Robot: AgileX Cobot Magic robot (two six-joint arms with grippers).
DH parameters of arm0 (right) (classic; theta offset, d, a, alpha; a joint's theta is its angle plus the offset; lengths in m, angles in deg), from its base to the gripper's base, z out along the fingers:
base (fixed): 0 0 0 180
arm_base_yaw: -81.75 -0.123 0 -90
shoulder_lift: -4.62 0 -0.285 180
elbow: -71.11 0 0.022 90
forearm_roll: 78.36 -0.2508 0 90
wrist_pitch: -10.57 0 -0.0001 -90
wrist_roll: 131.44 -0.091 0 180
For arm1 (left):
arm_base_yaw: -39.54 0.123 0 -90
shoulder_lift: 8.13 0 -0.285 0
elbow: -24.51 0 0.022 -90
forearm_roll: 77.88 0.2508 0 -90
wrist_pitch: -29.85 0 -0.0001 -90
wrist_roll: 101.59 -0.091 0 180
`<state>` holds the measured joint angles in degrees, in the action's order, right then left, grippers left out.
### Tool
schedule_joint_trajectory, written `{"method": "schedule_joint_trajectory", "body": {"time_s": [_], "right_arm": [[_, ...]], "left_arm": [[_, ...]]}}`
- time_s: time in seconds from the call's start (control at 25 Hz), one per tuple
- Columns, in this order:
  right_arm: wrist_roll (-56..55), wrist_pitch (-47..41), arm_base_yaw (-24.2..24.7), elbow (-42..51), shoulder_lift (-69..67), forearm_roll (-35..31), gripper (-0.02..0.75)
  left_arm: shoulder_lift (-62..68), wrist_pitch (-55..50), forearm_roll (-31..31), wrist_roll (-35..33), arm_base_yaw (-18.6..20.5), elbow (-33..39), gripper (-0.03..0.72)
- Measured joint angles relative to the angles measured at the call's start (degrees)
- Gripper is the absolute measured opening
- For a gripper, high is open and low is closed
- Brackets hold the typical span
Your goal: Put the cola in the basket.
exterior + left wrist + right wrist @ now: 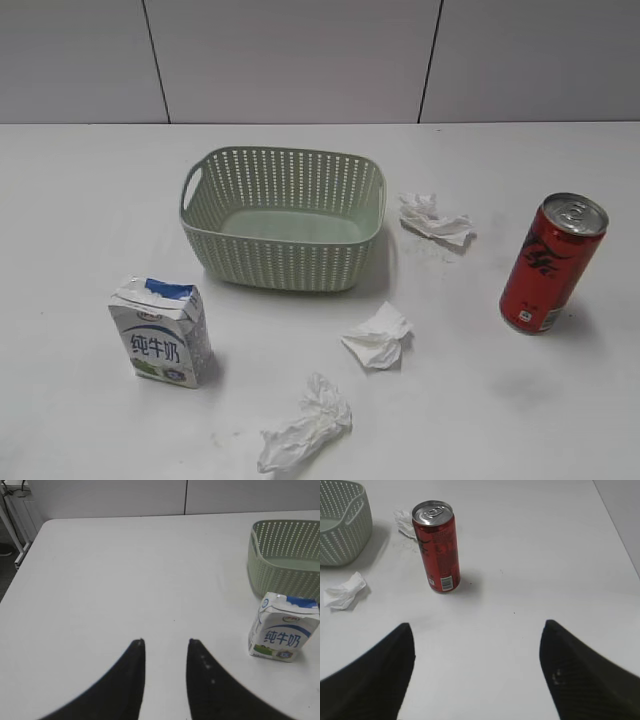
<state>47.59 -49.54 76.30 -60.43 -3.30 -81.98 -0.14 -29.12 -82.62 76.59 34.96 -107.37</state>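
The cola [550, 262], a tall slim red can with a silver top, stands upright on the white table at the right; it also shows in the right wrist view [436, 546]. The pale green perforated basket [283, 262] stands empty at the middle back, also seen in the left wrist view [285, 575] and the right wrist view [340, 540]. My right gripper [477, 626] is wide open and empty, short of the can and to its right. My left gripper [166, 641] is open and empty over bare table. Neither gripper shows in the exterior view.
A white-and-blue milk carton [160, 332] stands front left, also in the left wrist view [281, 632]. Crumpled tissues lie right of the basket [433, 219], in front of it [380, 337] and near the front edge [303, 424].
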Motion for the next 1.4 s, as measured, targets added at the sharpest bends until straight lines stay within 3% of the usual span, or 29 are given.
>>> {"method": "schedule_joint_trajectory", "body": {"time_s": [0.32,0.8,1.08,1.4], "right_arm": [[0.0,0.7,0.0,-3.0,-15.2,-0.2,0.604],[1.0,5.9,0.0,-16.8,-47.0,-1.8,0.596],[6.2,8.8,0.0,-23.9,-63.1,-8.0,0.594],[7.3,11.4,-0.9,-26.2,-75.3,-9.0,0.594]], "left_arm": [[0.0,0.0,-0.1,0.0,0.0,0.0,0.228],[0.0,0.0,-0.1,0.0,0.0,0.0,0.228],[0.0,0.0,-0.1,0.0,0.0,0.0,0.228],[0.0,0.0,-0.1,0.0,0.0,0.0,0.228]]}}
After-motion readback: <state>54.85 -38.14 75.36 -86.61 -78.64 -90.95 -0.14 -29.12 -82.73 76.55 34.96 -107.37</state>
